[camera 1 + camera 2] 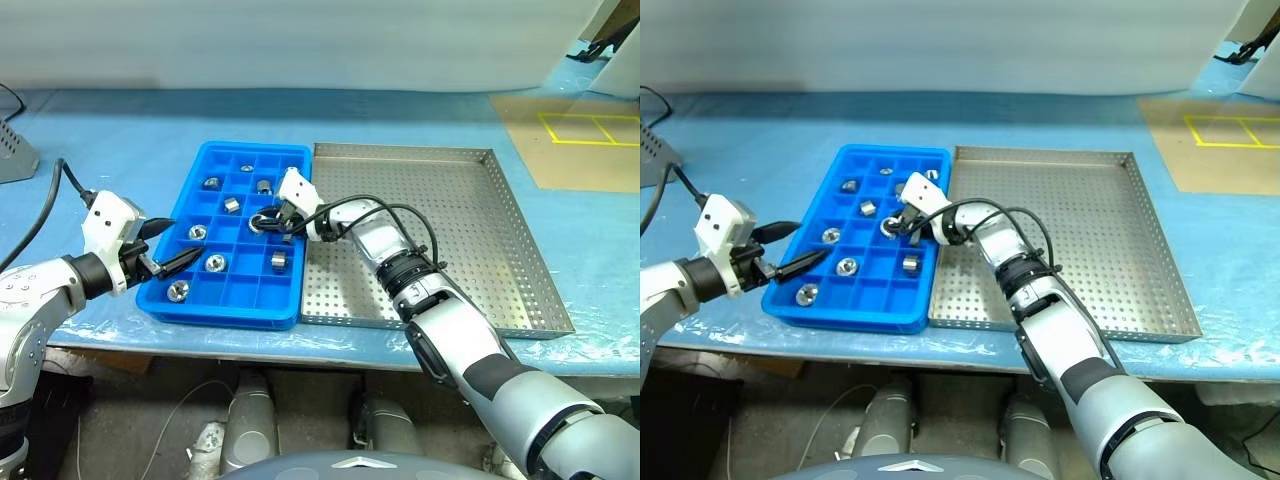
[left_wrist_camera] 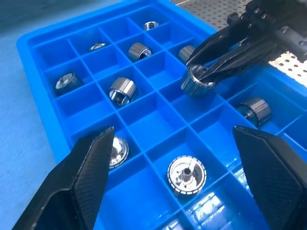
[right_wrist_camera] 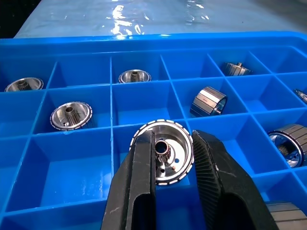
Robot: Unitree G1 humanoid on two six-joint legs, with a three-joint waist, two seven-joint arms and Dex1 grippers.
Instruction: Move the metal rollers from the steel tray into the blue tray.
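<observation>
Your right end effector (image 3: 173,158) is clamped on one metal roller (image 3: 165,151); its two black fingers (image 3: 136,187) pinch the rim of the shiny cup-shaped piece, whose open face and central hub look toward the wrist camera; it hangs over the middle of the blue tray (image 1: 190,302), above the compartment walls rather than seated in a cell — though whether it touches a divider you cannot tell from these views.

Your left end effector (image 1: 165,247) stands with its fingers spread wide apart and holds nothing; it hovers at the tray's left edge, pointing in across the near-left compartments, well apart from the right one.

Around the held piece, the other metal rollers (image 2: 123,90) lie scattered singly in the tray's square cells; some rest on their sides showing ribbed flanks, others sit face-up showing the central hole; one face-up roller (image 2: 186,174) sits in a near cell between the left fingers as the left wrist camera sees it, and another ribbed one (image 2: 254,109) lies just beyond the right fingertips.

The steel tray (image 1: 460,160) lies just beside the blue tray on its right, their long edges touching or nearly so; its perforated floor shows bare where your right arm does not cover it.

Both trays sit on the table (image 1: 120,130), which wears a light blue covering; yellow tape lines (image 1: 590,130) mark a brown patch at the far right.
</observation>
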